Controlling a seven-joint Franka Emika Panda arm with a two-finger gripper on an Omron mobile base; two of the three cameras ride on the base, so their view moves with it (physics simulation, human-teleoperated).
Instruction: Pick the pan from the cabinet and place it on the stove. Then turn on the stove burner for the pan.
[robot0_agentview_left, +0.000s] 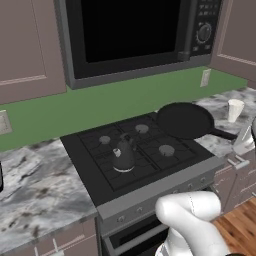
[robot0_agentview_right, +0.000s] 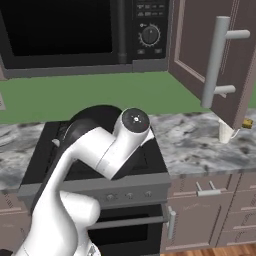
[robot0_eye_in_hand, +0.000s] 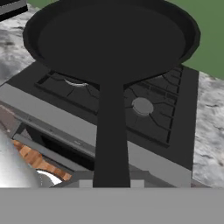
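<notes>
The black pan (robot0_agentview_left: 183, 120) hangs just above the right rear corner of the stove (robot0_agentview_left: 100, 165), its long handle (robot0_agentview_left: 224, 134) pointing right. My gripper (robot0_agentview_left: 240, 139) is shut on the end of that handle at the right edge of the left base view. In the hand view the pan (robot0_eye_in_hand: 111, 39) spreads over the burners (robot0_eye_in_hand: 142, 106), and its handle (robot0_eye_in_hand: 110, 131) runs down into my gripper (robot0_eye_in_hand: 111, 184). In the right base view my arm hides most of the pan (robot0_agentview_right: 92, 120). The cabinet door (robot0_agentview_right: 200, 50) stands open at the upper right.
A small dark kettle (robot0_agentview_left: 123, 156) sits on the stove's front left burner. A white mug (robot0_agentview_left: 235, 110) stands on the marble counter (robot0_agentview_left: 35, 185) right of the stove. The black microwave (robot0_agentview_left: 135, 30) hangs over the cooktop. The grey knob strip (robot0_agentview_left: 165, 192) runs along the stove's front.
</notes>
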